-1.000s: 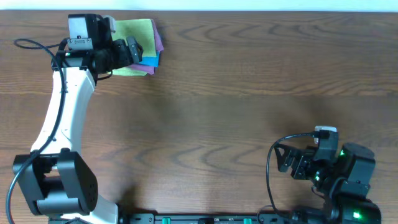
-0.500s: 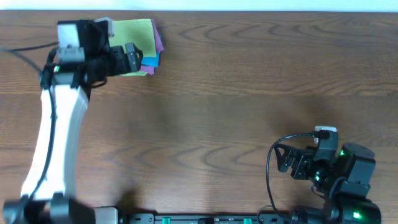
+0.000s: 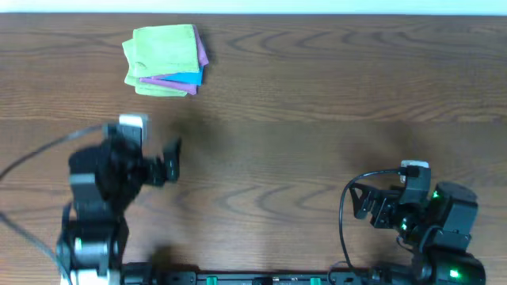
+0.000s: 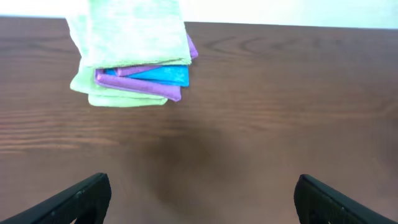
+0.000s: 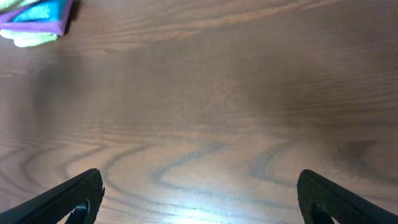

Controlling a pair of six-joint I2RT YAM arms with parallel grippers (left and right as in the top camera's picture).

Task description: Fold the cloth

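Since seemingly finished, lies as a folded cloth stack (image 3: 165,60) on the counter (image 3: 317,95) ahead of the spread, empty left tool (image 4: 202,190), well apart from the equally spread right tool (image 5: 199,185).

Cloth stack (image 3: 165,60) green/purple/blue; table (image 3: 317,103) dk brown woodgrain.

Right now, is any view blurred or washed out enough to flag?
Overhead: the left arm is smeared by motion, the cloth stack and right arm are sharp. Left wrist: the stack's top edge looks soft and pale. Right wrist: glare on the table near the bottom edge.
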